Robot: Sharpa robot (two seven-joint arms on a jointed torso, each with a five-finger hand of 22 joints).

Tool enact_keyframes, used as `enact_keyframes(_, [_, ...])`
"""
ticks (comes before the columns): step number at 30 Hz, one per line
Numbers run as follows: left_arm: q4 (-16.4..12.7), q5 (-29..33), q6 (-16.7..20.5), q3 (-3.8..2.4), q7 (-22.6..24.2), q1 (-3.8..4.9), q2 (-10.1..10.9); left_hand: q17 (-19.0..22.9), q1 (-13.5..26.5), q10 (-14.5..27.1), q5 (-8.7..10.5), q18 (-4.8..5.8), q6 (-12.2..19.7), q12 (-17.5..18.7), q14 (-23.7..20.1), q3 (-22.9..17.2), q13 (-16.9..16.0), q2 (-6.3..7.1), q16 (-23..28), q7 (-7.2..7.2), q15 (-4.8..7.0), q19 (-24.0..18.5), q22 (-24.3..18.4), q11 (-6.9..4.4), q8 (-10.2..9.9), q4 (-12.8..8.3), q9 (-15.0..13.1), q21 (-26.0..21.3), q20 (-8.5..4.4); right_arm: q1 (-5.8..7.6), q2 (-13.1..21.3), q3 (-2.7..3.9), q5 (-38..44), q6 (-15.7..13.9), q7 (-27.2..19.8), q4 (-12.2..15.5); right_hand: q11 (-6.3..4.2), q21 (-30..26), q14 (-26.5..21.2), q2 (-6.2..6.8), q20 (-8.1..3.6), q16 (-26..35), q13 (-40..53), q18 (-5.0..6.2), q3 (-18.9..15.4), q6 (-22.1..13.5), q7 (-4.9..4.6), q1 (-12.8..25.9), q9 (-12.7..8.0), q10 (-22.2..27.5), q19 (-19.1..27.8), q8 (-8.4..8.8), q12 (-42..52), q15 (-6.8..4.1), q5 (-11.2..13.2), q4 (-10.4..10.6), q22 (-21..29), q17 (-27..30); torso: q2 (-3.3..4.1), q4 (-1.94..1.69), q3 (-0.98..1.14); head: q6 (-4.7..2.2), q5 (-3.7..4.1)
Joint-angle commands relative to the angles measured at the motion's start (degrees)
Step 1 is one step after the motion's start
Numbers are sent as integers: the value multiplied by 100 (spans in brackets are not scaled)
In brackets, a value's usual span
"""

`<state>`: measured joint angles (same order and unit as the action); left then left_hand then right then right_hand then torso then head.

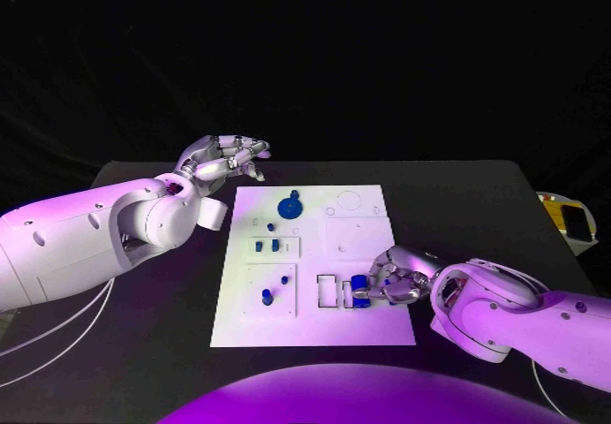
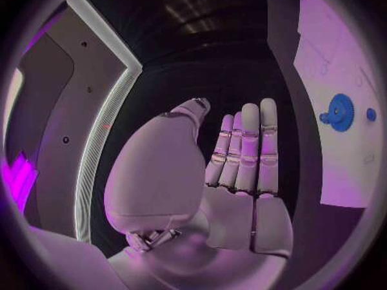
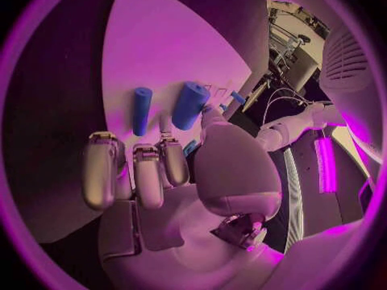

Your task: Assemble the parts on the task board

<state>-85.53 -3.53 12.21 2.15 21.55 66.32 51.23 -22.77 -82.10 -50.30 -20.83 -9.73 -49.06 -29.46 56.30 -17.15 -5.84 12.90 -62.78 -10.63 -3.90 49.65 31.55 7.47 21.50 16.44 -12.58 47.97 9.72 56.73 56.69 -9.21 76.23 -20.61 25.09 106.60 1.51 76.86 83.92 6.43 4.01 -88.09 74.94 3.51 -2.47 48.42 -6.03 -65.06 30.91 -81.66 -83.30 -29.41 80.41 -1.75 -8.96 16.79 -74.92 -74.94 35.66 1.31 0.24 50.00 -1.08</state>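
A: What is the right robot hand (image 1: pixel 397 281) doing, lower right of the head view?

B: It is raised over the task board (image 1: pixel 369 231), fingers curled against a blue cylinder (image 3: pixel 190 105) at a slot, likely seating it. Whether it grips or only presses, I cannot tell. A slimmer blue peg (image 3: pixel 142 110) lies just beside.

A: And the left robot hand (image 1: pixel 224 157)?

B: Raised off the board's upper left corner over the bench (image 1: pixel 474 203), fingers loosely apart, holding nothing, probably kept clear. The blue gear (image 1: pixel 290 208) sits in the board's upper part.
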Motion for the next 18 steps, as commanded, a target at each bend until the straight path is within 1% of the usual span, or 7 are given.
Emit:
enact_keyframes(1, [-22,10,-121,-4,18,2,2,5,36,-37,1,-75,44,-24,9,21,5,-36,-21,-4,18,16,-5,-1,3,1,10,-20,-8,-18,-47,-5,237,-87,238,-8,-1,-2,460,-33,-10,-28,231,-37,-123,54,12,104,-16,-38,-38,-28,40,-53,14,8,-793,-720,-1,-2,-3,0,-1])
enact_keyframes(2, [-23,10,-122,-4,15,2,3,6,32,-31,-1,-75,46,-21,8,20,7,-46,-20,-9,16,18,-8,3,1,-1,11,-24,-7,-20,-57,-5,237,-94,242,-6,-3,-2,462,-62,-11,-30,244,-38,-188,58,15,153,-20,-45,-40,-38,43,-55,12,9,-796,-729,-3,2,-4,0,-6])
enact_keyframes(8, [-21,10,-129,-3,-4,2,3,6,20,-26,-5,-75,45,-19,7,15,9,-61,-20,-13,13,23,-12,6,2,-6,12,-29,-7,-26,-103,-5,255,-38,273,0,-7,2,465,-99,-13,-32,271,-39,-250,71,21,174,-25,-60,-43,-55,56,-58,-23,4,-802,-741,-9,10,-5,0,-10])
enact_keyframes(10, [-20,10,-131,-3,-8,2,2,6,20,-26,-5,-75,45,-19,7,15,9,-61,-20,-13,13,23,-12,6,2,-6,12,-29,-7,-27,-119,-4,295,26,293,-5,-11,-1,465,-117,-16,-33,282,-39,-296,75,25,96,-34,-64,-43,-68,55,-62,-101,-11,-805,-745,-7,9,-6,0,-9])
enact_keyframes(13, [-20,10,-137,-3,-15,2,1,7,2,-20,-9,-74,44,-16,5,9,12,-76,-19,-16,11,28,-16,10,3,-12,13,-36,-6,-28,-143,-5,408,169,340,-21,-15,-11,468,-104,-20,-36,288,-38,-368,79,29,-138,-51,-59,-40,-89,42,-65,-145,-27,-809,-765,-5,7,-6,0,-12])
enact_keyframes(15, [-20,10,-141,-3,-20,2,2,7,2,-20,-9,-74,44,-16,5,9,12,-76,-19,-16,11,28,-16,10,3,-12,13,-36,-6,-30,-160,-5,506,260,379,-35,-22,-20,469,-107,-26,-36,297,-37,-402,99,38,-374,-62,-60,-38,-112,34,-72,-173,-51,-811,-774,-7,3,-4,0,-12])
enact_keyframes(18, [-19,10,-146,-3,-27,2,2,8,-17,-17,-11,-74,43,-15,3,3,14,-88,-19,-17,9,32,-19,11,3,-19,14,-40,-6,-33,-179,-5,619,363,429,-56,-37,-21,473,-151,-38,-40,302,-39,-337,133,51,-917,-95,-55,-41,-132,12,-86,-239,-170,-823,-804,-10,5,-3,0,-18])
